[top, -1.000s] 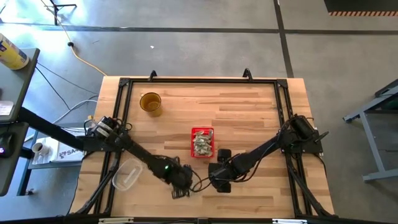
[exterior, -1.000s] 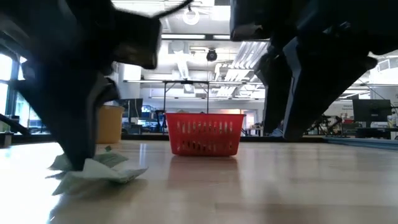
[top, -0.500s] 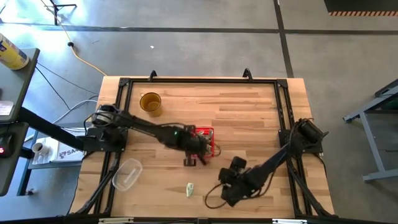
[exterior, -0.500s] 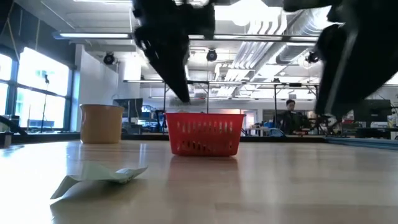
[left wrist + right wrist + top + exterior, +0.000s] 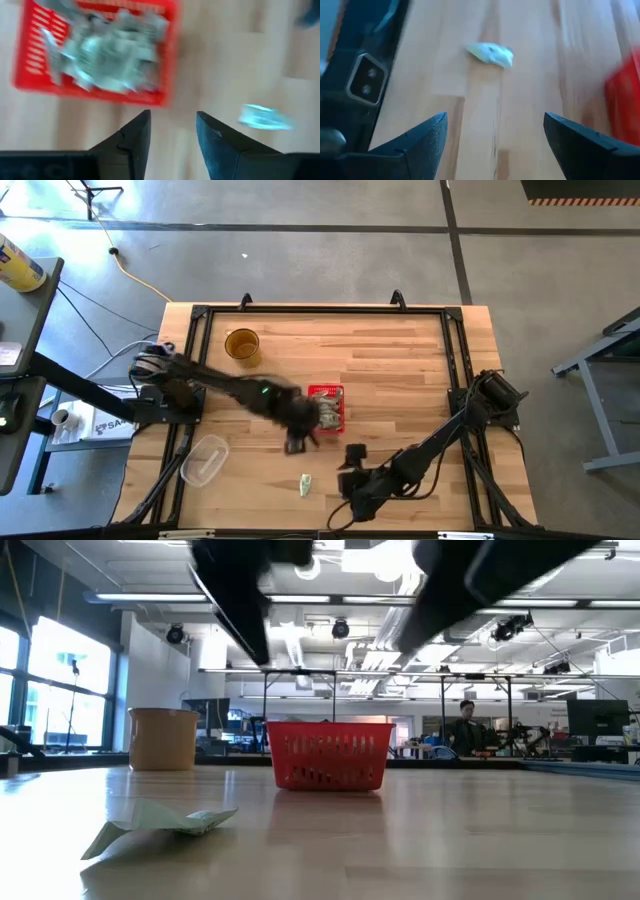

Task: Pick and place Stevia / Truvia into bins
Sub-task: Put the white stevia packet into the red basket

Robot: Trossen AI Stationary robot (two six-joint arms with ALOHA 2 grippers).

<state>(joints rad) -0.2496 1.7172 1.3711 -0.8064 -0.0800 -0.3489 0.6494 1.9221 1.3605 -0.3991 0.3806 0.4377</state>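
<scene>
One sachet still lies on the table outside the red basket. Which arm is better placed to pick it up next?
Probably the right. The right gripper is open, empty and close beside the loose sachet, which its wrist view shows straight ahead. The left gripper, also open and empty, sits beside the red basket, farther from the sachet.

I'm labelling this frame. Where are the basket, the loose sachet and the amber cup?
basket (image 5: 330, 754): low view, middle of its front meshed wall.
loose sachet (image 5: 306, 485): high view, centre of the packet lying on the table.
amber cup (image 5: 242, 345): high view, on its rim.
</scene>
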